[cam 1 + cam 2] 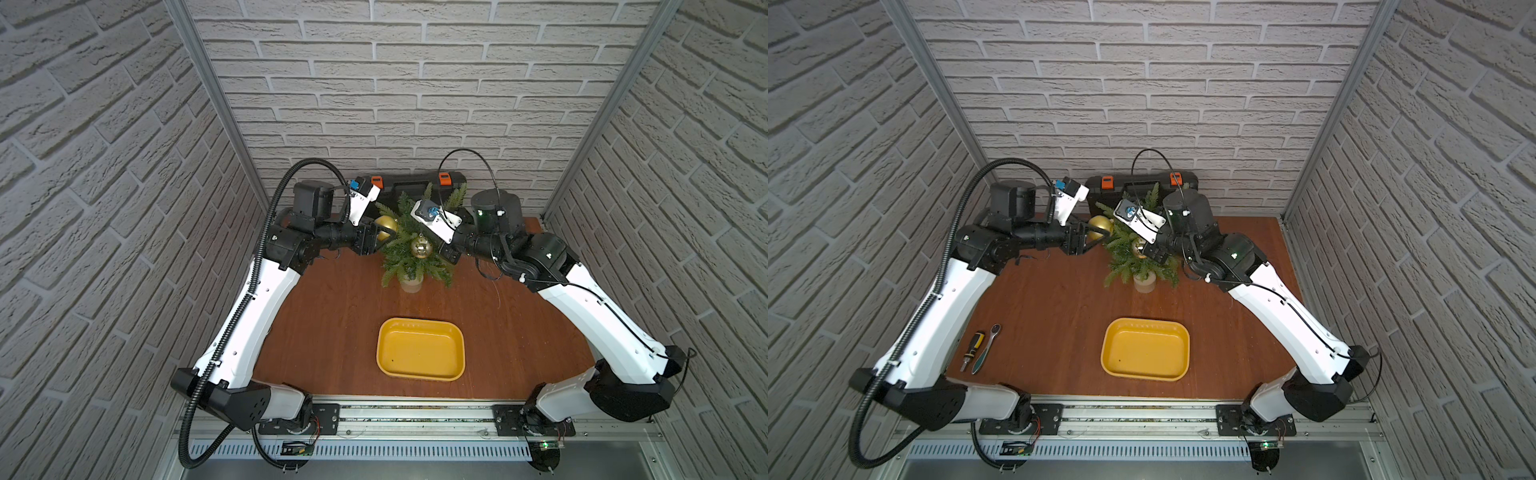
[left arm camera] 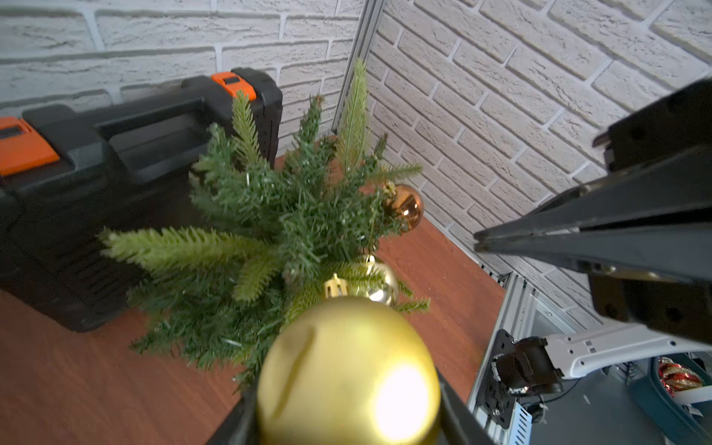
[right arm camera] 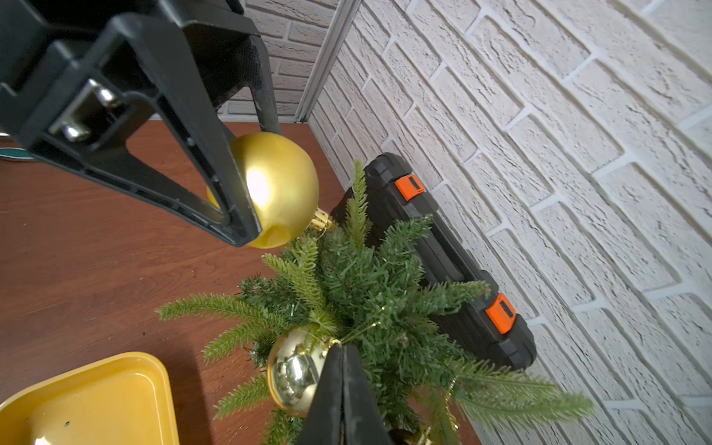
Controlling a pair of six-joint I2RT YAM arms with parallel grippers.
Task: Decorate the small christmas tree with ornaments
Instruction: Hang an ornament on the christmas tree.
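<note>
The small christmas tree [image 1: 409, 259] [image 1: 1133, 259] stands on its beige base [image 1: 411, 284] at the back of the table. My left gripper [image 1: 390, 233] [image 2: 346, 424] is shut on a matte gold ornament [image 1: 386, 225] [image 2: 346, 370] [image 3: 281, 188], held at the tree's left side with its cap among the branch tips. A mirror-like pale gold ornament [image 1: 422, 248] [image 3: 293, 373] hangs on the tree's front. My right gripper [image 1: 444, 253] [image 3: 341, 350] is shut, holding nothing, just right of it. In the left wrist view a copper ornament [image 2: 404, 208] hangs on the tree's far side.
An empty yellow tray [image 1: 419, 322] [image 1: 1144, 322] lies near the table's front. A black case with orange latches [image 1: 409, 183] [image 1: 1142, 180] stands against the back wall, behind the tree. A screwdriver [image 1: 971, 349] and a ratchet [image 1: 986, 347] lie beside my left arm.
</note>
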